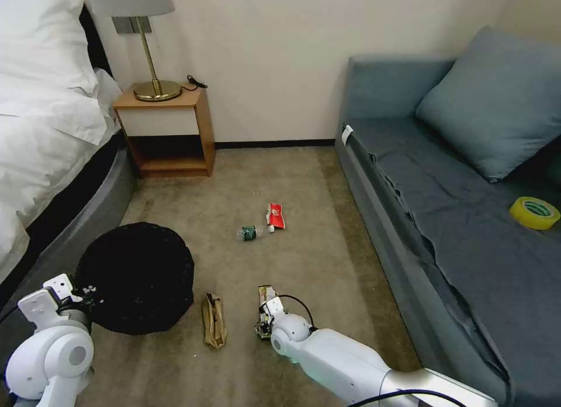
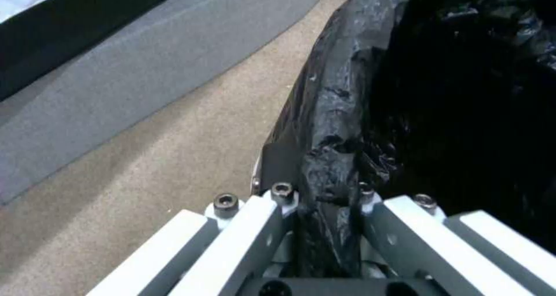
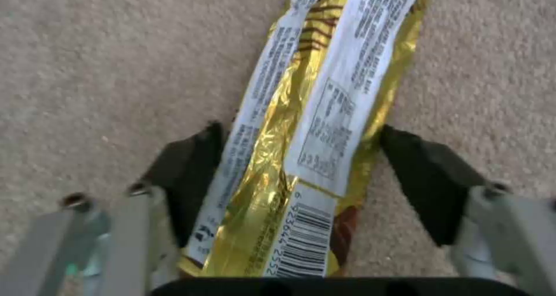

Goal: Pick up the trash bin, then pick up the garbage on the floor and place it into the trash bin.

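The left tool (image 2: 324, 226) is clamping the bag-lined rim of the trash bin (image 1: 137, 275), its 2 fingers (image 2: 263, 226) pressed on either side of the crinkled black plastic. The bin is sitting at the near left of the carpet, just beside the bed (image 1: 47, 132). From these views I cannot tell whether it is lifted or resting on the floor, but the first step — getting hold of the bin — looks done.

The right tool (image 3: 301, 174) is reaching down at the near centre of the floor, over the yellow-brown snack wrapper (image 3: 312, 113). Its dark pads (image 3: 185, 170) are standing apart on either side of the foil, spread wide and not yet squeezing — so this piece is being lined up rather than gripped. The wrapper is lying flat on the carpet between them.

Nothing appears to be in the bin so far; its inside is showing only dark plastic. All 4 pieces of garbage are lying on the floor: the snack wrapper under the right tool, the tan crumpled wrapper (image 1: 214, 320) just to its left and near the bin, and farther off at mid-floor the small clear bottle (image 1: 250, 233) with the red-white packet (image 1: 275, 216) close beside it. By my reading, the task is at an early stage, with 4 pick-and-drop rounds left.
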Motion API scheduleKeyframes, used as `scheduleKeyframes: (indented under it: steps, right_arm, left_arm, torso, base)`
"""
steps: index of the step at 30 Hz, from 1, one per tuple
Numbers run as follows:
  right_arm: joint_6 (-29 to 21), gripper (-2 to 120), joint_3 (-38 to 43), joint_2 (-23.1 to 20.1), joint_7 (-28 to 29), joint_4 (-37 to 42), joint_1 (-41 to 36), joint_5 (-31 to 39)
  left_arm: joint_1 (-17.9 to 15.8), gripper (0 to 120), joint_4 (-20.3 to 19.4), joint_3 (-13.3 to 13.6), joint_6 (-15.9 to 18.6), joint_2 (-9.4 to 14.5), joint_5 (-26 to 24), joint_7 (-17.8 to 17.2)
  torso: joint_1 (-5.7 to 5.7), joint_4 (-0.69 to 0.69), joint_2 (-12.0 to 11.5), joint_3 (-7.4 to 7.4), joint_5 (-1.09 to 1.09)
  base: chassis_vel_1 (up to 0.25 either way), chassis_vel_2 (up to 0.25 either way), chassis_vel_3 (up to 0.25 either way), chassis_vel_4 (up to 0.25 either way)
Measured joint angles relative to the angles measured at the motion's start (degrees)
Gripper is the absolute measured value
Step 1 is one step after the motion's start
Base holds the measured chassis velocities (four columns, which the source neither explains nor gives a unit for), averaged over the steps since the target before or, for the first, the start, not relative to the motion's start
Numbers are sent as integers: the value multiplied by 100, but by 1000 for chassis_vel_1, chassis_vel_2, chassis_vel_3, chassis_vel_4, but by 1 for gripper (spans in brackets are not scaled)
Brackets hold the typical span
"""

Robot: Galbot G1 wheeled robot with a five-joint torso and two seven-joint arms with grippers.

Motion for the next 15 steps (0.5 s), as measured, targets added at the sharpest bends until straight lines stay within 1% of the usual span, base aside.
scheduleKeyframes:
  steps: [2,3,6,7,8,10,12,15]
  right_arm:
    - [21,57,5,2,-13,-2,-33,-47]
    - [21,57,5,2,-13,-2,-33,-47]
    - [48,47,7,3,-20,-8,-67,-107]
    - [48,47,7,3,-20,-8,-67,-107]
    - [52,45,7,1,-20,-8,-73,-115]
    - [59,36,8,-27,-23,5,-86,-128]
    - [59,36,9,-37,-23,15,-87,-129]
    - [65,25,18,-94,-25,65,-94,-135]
  left_arm:
    - [2,2,0,-2,-7,9,0,2]
    - [2,2,0,-2,-7,9,0,2]
    - [0,2,0,-2,-14,17,0,7]
    - [0,2,0,-2,-14,17,0,7]
    - [-1,2,1,-2,-14,18,0,8]
    - [-5,2,13,9,-22,21,10,12]
    - [-6,2,17,12,-24,21,13,13]
    - [-14,2,39,38,-36,10,48,22]
  torso:
    - [0,1,1,0,2]
    - [0,1,1,0,2]
    - [0,2,1,0,3]
    - [0,2,1,0,3]
    - [0,3,1,0,3]
    - [0,5,1,0,6]
    - [0,5,0,0,7]
    - [0,8,-2,1,7]
  base:
    - [0,0,0,0]
    - [0,0,0,0]
    - [0,0,0,0]
    - [0,0,0,0]
    - [0,0,0,0]
    - [0,0,0,0]
    - [0,0,0,0]
    - [0,0,0,0]
